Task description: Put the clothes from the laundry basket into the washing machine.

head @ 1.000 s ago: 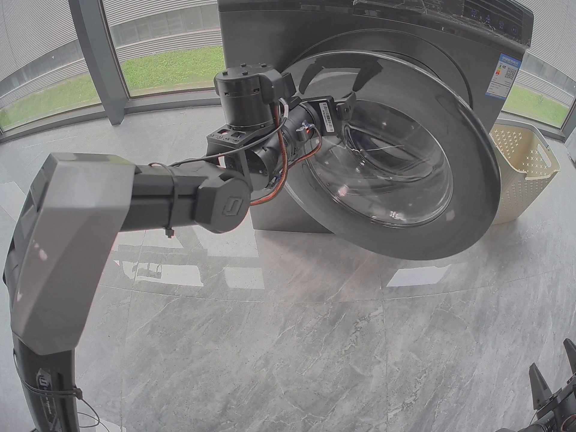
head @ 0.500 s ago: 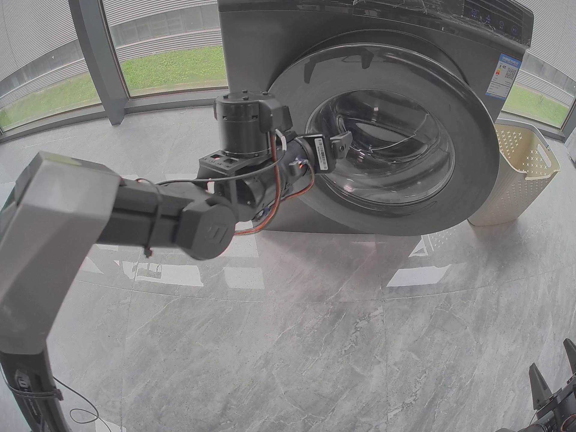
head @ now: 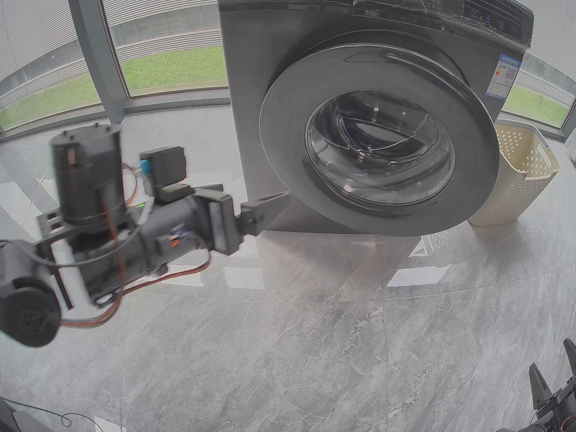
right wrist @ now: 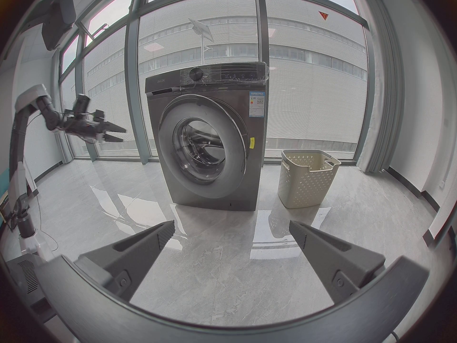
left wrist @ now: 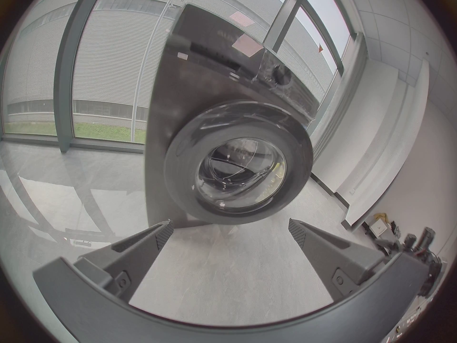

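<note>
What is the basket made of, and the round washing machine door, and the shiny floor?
The laundry basket looks like matte cream plastic, with rows of small moulded holes. The washing machine door seems a grey metallic-finish ring, metal or painted plastic, around a clear bulging pane, glass or plastic, showing reflections. The floor looks like polished grey stone or tile: veined, seamed, glossy.

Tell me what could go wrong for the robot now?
The door of the washing machine looks shut, so any clothes left in the laundry basket could not go in; its inside is hard to see. The open left gripper hangs near the door's edge and might bump it if it swings that way.
</note>
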You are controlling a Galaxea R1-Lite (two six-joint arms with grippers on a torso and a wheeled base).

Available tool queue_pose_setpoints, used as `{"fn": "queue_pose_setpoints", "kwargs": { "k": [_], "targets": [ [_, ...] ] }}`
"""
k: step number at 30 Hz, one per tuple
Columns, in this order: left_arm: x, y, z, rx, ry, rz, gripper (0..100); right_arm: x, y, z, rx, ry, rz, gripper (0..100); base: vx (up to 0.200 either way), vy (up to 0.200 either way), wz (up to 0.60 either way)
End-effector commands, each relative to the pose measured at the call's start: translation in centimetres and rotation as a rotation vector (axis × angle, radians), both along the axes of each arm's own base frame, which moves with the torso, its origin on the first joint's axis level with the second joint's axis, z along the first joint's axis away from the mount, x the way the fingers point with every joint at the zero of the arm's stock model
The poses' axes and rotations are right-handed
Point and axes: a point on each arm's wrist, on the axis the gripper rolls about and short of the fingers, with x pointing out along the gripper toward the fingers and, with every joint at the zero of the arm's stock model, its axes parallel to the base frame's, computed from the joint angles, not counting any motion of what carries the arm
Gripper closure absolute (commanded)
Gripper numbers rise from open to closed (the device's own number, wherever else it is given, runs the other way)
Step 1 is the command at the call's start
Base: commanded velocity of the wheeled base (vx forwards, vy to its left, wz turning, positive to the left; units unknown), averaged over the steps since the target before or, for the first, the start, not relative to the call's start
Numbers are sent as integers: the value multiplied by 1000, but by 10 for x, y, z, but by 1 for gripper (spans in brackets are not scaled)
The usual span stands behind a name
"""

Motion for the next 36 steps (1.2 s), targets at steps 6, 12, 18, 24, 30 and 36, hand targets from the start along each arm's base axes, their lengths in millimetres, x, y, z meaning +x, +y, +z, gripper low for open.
{"fn": "queue_pose_setpoints", "kwargs": {
  "k": [6,12,18,24,30,36],
  "targets": [
    [-187,156,-71,7,-189,236,0,0,0,-5,0,6,0,0,0,0,0],
    [-210,165,-95,-5,-228,383,0,0,0,-5,0,6,0,0,0,0,0],
    [-226,167,-126,18,-221,454,0,0,0,-5,0,6,0,0,0,0,0],
    [-232,168,-145,37,-175,496,0,0,0,-5,0,6,0,0,0,0,0],
    [-231,169,-155,99,-93,568,0,0,0,-5,0,6,0,0,0,0,0],
    [-239,168,-161,126,-146,644,0,0,0,-5,0,6,0,0,0,0,0]
  ]
}}
